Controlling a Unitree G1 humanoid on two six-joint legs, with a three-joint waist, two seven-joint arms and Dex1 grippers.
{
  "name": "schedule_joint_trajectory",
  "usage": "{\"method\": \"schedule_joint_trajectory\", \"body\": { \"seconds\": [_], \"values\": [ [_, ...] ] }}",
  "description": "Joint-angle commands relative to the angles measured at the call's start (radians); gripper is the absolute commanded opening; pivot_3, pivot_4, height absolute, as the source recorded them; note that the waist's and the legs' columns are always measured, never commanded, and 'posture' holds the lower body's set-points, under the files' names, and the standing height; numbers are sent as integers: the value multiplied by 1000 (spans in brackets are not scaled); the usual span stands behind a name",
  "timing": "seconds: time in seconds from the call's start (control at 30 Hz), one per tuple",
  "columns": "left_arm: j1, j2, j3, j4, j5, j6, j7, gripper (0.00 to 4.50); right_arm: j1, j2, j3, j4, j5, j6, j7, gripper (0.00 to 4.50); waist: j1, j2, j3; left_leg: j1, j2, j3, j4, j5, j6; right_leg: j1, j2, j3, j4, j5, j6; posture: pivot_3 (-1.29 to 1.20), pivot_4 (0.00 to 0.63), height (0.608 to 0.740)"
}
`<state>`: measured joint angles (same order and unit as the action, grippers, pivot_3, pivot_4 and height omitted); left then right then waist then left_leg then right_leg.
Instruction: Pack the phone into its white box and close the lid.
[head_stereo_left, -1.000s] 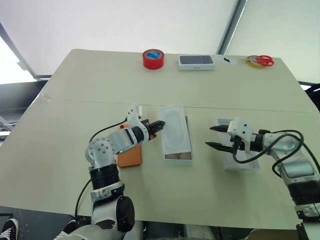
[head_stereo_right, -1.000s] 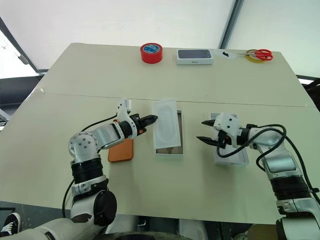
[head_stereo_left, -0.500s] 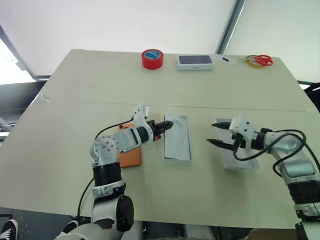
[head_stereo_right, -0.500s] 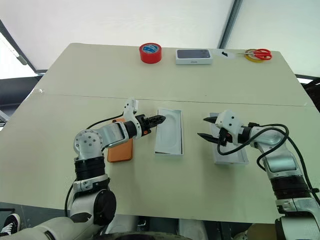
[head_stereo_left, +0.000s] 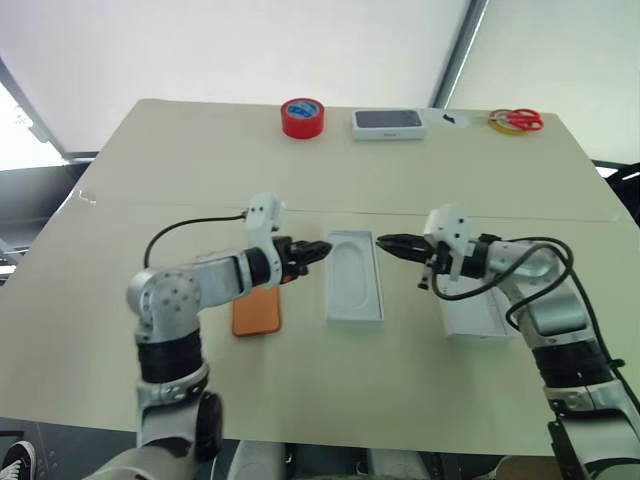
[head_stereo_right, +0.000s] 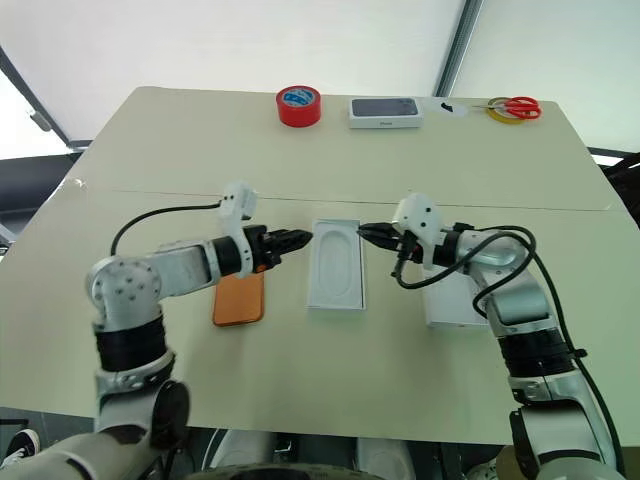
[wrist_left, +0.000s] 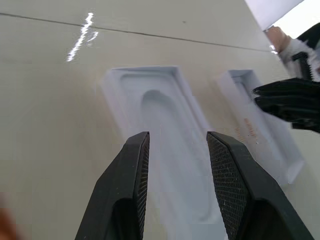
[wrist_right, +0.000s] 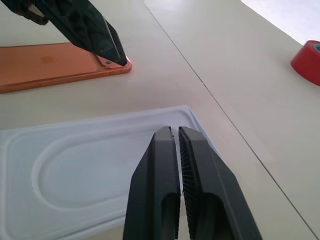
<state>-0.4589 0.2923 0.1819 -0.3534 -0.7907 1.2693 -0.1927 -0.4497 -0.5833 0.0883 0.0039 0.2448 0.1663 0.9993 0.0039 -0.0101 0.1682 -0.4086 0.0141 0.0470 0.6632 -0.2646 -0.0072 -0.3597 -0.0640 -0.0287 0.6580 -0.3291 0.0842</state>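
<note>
The orange phone (head_stereo_left: 257, 312) lies flat on the table, left of the white box (head_stereo_left: 380, 292). A white insert with a rounded recess (head_stereo_left: 354, 288) lies flat in that box. The lid (head_stereo_left: 480, 315) rests open side up to the right. My left gripper (head_stereo_left: 322, 248) hovers at the insert's far left corner, open and empty, its fingers (wrist_left: 135, 165) spread over the recess. My right gripper (head_stereo_left: 383, 241) is shut on nothing, its tip just above the insert's far right corner (wrist_right: 185, 112).
Along the table's far edge stand a red tape roll (head_stereo_left: 302, 117), a white box with a dark top (head_stereo_left: 389, 123) and red-handled scissors (head_stereo_left: 518, 120) with a yellow ring. A seam crosses the table just beyond the box.
The left gripper rose from the tilted insert, which now lies flat in the box, and opened. The right gripper swung left from over the lid to the insert and shut.
</note>
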Motion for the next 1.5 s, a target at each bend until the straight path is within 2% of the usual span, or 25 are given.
{"method": "schedule_joint_trajectory", "body": {
  "seconds": [0.03,0.2,0.37,0.53,0.67,0.8,0.97,1.1,1.17,1.2,1.3,1.5],
  "values": [
    [83,167,-77,-65,189,-368,-203,1927,-19,42,77,-32,-69,-24,-36,94,-1,0,0,0,0,0,0,0,0,0,0,0,0,0,0,0,150,740],
    [223,297,-49,-45,253,-639,-423,1927,-57,38,211,49,-278,-65,-99,94,2,1,0,-1,0,1,-2,0,0,-1,-2,1,-1,0,-1,0,150,740],
    [339,357,-5,-33,301,-795,-521,1927,-86,23,261,59,-342,-105,-67,94,-5,1,0,-1,0,1,-2,-1,2,-2,-4,1,-2,0,-2,0,150,740],
    [386,384,21,-24,318,-843,-541,1927,-92,-64,319,76,-445,-172,-14,94,-18,1,0,-1,0,1,-7,-3,5,-3,-5,1,-4,0,-2,0,150,740],
    [390,385,40,-20,308,-844,-544,1927,-95,-45,306,48,-410,-143,11,94,-18,1,0,-1,0,1,-7,-4,6,-3,-5,0,-4,0,-2,0,150,740],
    [383,379,69,-6,282,-783,-512,1927,-95,28,288,12,-365,-86,-12,94,-22,1,0,-1,0,1,-8,-3,6,-3,-5,0,-4,0,-2,0,150,740],
    [386,390,210,40,70,-471,-433,1927,-140,114,239,5,-341,-54,-88,94,-24,1,0,-1,0,1,-11,-3,5,-5,-4,0,-3,1,-2,0,150,740],
    [440,401,283,67,0,-323,-389,1927,-204,155,235,19,-341,-33,-113,94,-25,1,1,-1,0,1,-11,-2,5,-6,-4,0,-2,1,-2,0,150,740],
    [416,358,371,120,-154,-175,-325,1927,-238,175,261,21,-364,-26,-121,94,-21,1,1,-1,0,1,-11,-2,5,-6,-4,0,-2,1,-2,0,150,740],
    [411,341,389,126,-189,-148,-308,1927,-256,195,275,29,-368,-26,-123,94,-20,0,0,-1,0,1,-10,-2,5,-6,-4,0,-2,1,-2,0,150,740],
    [422,292,391,117,-230,-62,-228,1927,-309,260,344,64,-421,-45,-141,94,-23,-1,0,-1,0,1,-10,-2,5,-6,-4,0,0,1,-2,0,150,740],
    [394,195,405,114,-328,9,-95,1927,-395,289,491,154,-486,7,2,94,-19,-4,-1,-1,-1,1,-10,0,1,-8,-4,0,3,1,-2,0,150,740]
  ]
}}
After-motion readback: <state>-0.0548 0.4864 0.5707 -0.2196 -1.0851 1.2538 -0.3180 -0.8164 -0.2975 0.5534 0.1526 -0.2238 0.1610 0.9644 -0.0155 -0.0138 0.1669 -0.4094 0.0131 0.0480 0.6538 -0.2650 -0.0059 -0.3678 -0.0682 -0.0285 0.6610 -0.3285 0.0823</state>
